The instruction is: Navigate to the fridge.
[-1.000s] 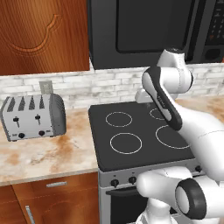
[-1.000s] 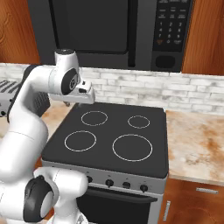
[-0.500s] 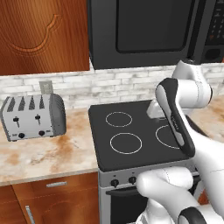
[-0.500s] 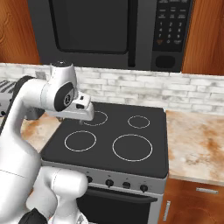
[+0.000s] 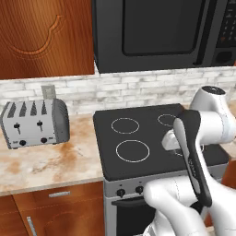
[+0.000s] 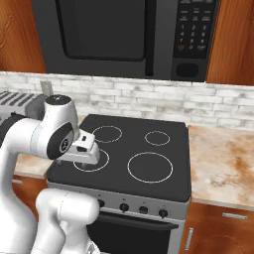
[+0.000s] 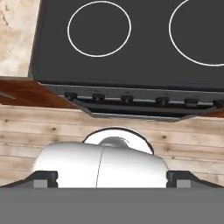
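Fridge nowhere among the black stove [image 5: 156, 138], microwave [image 6: 124, 34], toaster [image 5: 34, 122] and speckled tabletop [image 6: 223, 163], so most likely still a drive away, with fingers in view and spread wide apart.

Arm [image 5: 203, 152]: glossy white shell in rounded, tube-shaped segments. Joints dark grey to black; one shows as a long dark band down a link, another as a dark round disc with a small pale mark on the wrist [image 6: 63, 143]. Wrist block pale grey, boxy. No cables or screws visible.
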